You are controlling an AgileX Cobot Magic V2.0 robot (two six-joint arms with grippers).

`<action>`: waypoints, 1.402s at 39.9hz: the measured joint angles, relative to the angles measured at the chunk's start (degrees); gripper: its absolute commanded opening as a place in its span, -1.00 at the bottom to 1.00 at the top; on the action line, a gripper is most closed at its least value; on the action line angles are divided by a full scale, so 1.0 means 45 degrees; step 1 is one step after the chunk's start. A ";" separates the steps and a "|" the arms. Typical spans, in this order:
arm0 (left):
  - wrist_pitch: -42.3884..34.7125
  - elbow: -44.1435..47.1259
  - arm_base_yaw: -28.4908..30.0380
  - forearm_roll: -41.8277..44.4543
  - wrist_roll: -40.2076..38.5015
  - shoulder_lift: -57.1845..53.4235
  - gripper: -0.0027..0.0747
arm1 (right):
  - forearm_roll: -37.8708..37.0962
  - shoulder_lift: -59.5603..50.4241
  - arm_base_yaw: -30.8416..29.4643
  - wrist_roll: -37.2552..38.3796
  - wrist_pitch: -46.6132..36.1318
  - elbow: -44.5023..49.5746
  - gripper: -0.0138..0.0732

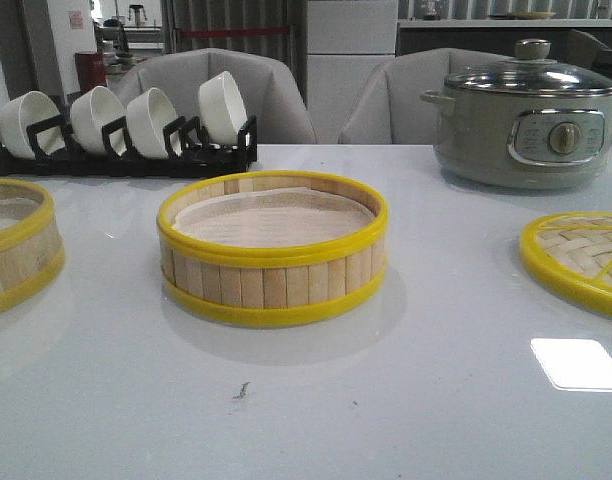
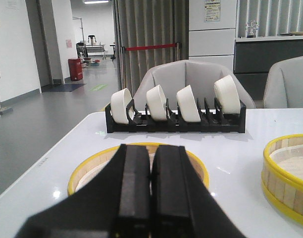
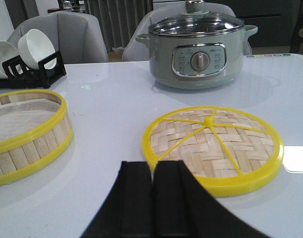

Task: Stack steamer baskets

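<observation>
Bright, even indoor light; window glare on glossy table (image 1: pixel 579 363).

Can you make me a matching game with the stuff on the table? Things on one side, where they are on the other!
Things:
1. round bamboo-slat steamer basket with yellow rims and white paper liner
2. flat woven bamboo lid with yellow rim
3. grey electric pot with glass lid
4. black rack of white bowls

Places, seen from the front view:
A. back left of the table
B. right edge, near side
C. middle of the table
D. back right of the table

Pairs: 1-C, 2-B, 3-D, 4-A
</observation>
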 measured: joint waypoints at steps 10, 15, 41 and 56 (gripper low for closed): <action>0.0000 0.0000 0.0000 0.0000 0.0000 0.0000 -0.71 | 0.0000 0.0000 0.0000 0.0000 0.0000 0.0000 -0.62; 0.0000 0.0000 0.0000 0.0000 0.0000 0.0000 -0.71 | 0.0000 0.0000 0.0000 0.0000 0.0000 0.0000 -0.62; 0.0000 0.0000 0.0000 -0.1127 -0.0087 0.0000 -0.71 | 0.0000 0.0000 0.0000 0.0000 0.0000 0.0000 -0.62; 0.3051 -0.3547 -0.1409 -0.1332 -0.0064 0.2574 -0.71 | 0.0000 0.0000 0.0000 0.0000 0.0000 0.0000 -0.62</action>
